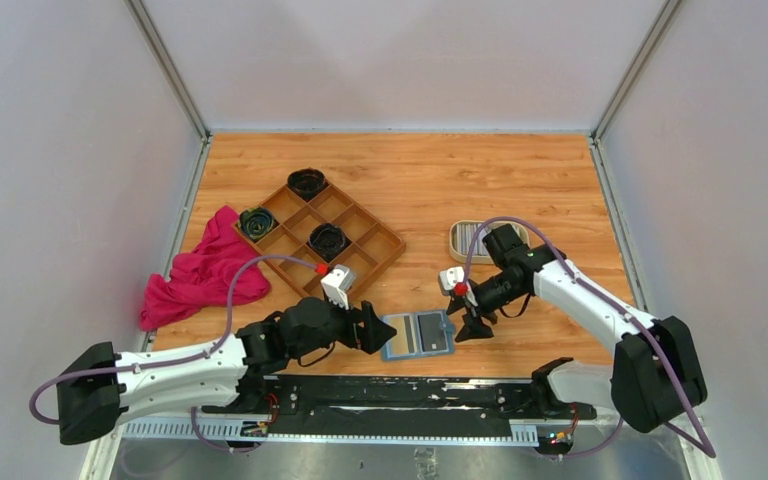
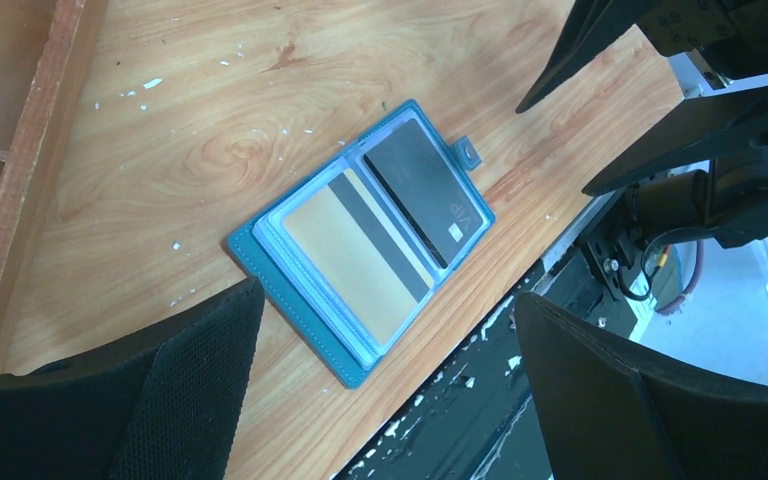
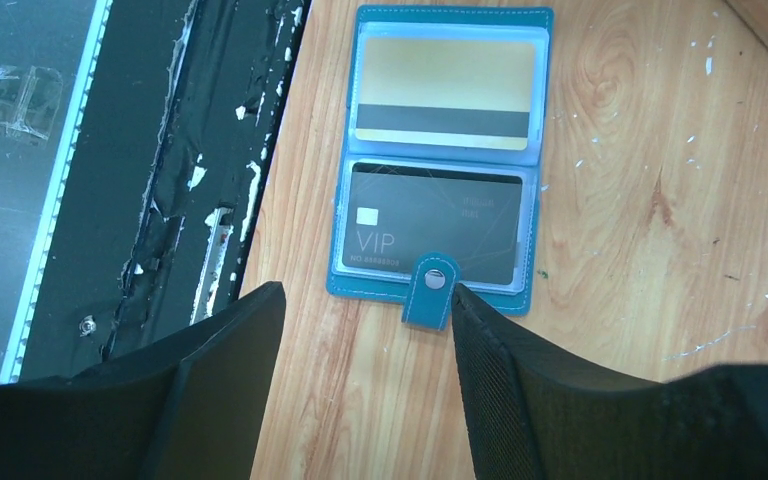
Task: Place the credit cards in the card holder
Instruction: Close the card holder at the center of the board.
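Top external view puts the card holder (image 1: 418, 335) open and flat on the table close to its near edge, its long axis running left to right, directly between the two grippers. The left gripper (image 1: 384, 331) sits just beside its left end, fingers spread wide and holding nothing. The right gripper (image 1: 473, 329) stands just off its right end, jaws also apart and empty. From the right wrist, the snap tab (image 3: 430, 290) points toward the gap between that gripper's fingers. Two sleeves are filled, one by a gold card (image 2: 360, 255), one by a dark VIP card (image 2: 425, 190). More credit cards (image 1: 477, 234) appear to lie in the cream tray (image 1: 457, 243) behind the right arm, so that arm looks nearer for the next pick.
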Controlling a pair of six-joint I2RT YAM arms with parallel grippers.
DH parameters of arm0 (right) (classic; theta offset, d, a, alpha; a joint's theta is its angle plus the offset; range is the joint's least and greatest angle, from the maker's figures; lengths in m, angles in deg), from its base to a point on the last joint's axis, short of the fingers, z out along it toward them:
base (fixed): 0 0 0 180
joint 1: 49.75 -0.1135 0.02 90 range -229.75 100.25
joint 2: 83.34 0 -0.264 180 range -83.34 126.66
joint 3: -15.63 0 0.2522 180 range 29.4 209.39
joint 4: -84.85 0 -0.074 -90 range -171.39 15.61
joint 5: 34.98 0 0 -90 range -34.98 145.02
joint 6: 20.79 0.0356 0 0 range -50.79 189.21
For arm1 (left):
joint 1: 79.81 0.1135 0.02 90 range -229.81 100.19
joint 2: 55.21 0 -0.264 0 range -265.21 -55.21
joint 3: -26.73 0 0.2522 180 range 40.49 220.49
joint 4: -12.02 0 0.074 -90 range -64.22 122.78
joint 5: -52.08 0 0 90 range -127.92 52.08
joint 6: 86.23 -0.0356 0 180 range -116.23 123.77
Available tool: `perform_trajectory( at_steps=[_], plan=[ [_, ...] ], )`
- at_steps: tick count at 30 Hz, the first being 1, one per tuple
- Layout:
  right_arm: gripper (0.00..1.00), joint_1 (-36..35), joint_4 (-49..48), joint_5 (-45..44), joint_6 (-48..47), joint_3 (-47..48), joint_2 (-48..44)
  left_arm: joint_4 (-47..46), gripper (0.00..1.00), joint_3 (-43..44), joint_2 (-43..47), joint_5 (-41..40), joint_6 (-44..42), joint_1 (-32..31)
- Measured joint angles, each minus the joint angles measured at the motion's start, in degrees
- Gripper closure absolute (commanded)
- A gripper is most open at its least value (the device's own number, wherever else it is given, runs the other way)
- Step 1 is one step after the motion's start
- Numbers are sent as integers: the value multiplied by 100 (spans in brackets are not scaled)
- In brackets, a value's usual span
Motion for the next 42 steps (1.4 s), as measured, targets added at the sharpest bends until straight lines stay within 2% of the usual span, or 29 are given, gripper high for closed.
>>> perform_trajectory(
  at_steps=[8,22,31,42],
  plan=[
    [39,4,-330,-48,509,0,92,-127,0,-59,-402,-11,26,0],
    [36,-31,-1193,-750,1628,0,693,-170,0,-59,-892,26,424,0],
    [36,-415,-1246,-1032,1661,0,914,-365,0,-101,-1008,59,756,0],
    [41,-638,-1314,-1163,1646,68,883,-446,1,-192,-1082,72,1246,0]
  ],
)
